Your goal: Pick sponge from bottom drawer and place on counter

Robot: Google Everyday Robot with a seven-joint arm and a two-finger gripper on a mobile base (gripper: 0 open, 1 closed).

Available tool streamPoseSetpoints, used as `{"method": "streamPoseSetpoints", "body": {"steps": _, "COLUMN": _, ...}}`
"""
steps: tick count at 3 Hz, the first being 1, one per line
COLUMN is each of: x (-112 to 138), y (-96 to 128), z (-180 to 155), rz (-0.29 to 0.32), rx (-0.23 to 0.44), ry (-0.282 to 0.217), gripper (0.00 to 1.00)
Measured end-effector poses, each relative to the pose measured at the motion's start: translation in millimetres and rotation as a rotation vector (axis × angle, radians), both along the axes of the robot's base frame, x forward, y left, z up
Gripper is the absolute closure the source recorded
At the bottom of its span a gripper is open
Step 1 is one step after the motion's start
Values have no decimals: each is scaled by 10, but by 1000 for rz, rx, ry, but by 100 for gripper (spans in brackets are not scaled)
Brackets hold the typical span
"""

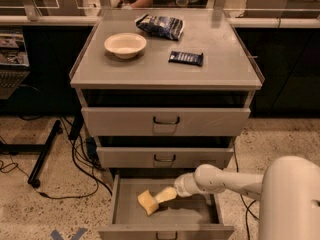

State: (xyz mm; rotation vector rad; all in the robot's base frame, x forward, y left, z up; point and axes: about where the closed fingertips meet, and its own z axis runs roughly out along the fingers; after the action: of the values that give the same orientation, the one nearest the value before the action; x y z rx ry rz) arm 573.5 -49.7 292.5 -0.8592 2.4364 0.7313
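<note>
The bottom drawer (186, 215) is pulled open. The pale-yellow sponge (146, 203) lies tilted on its floor, left of the middle. My gripper (164, 195) reaches into the drawer from the right on the white arm (220, 180). Its tip is right against the sponge's right edge. The sponge rests on the drawer floor. The grey counter (150, 69) tops the cabinet above.
A cream bowl (125, 44), a dark snack bag (160, 26) and a dark wrapped bar (186, 58) sit on the counter. The top drawer (165, 120) and middle drawer (164, 157) stand slightly out. Cables (75, 159) and a black stand leg (42, 154) lie left.
</note>
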Motion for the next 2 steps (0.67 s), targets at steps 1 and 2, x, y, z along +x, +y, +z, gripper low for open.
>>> {"method": "streamPoseSetpoints", "body": {"steps": 1, "x": 89, "y": 105, "z": -268, "rz": -22, "rx": 9, "ry": 11, "gripper": 0}}
{"method": "streamPoseSetpoints", "body": {"steps": 2, "x": 151, "y": 159, "z": -520, "rz": -83, "rx": 14, "ry": 11, "gripper": 0}}
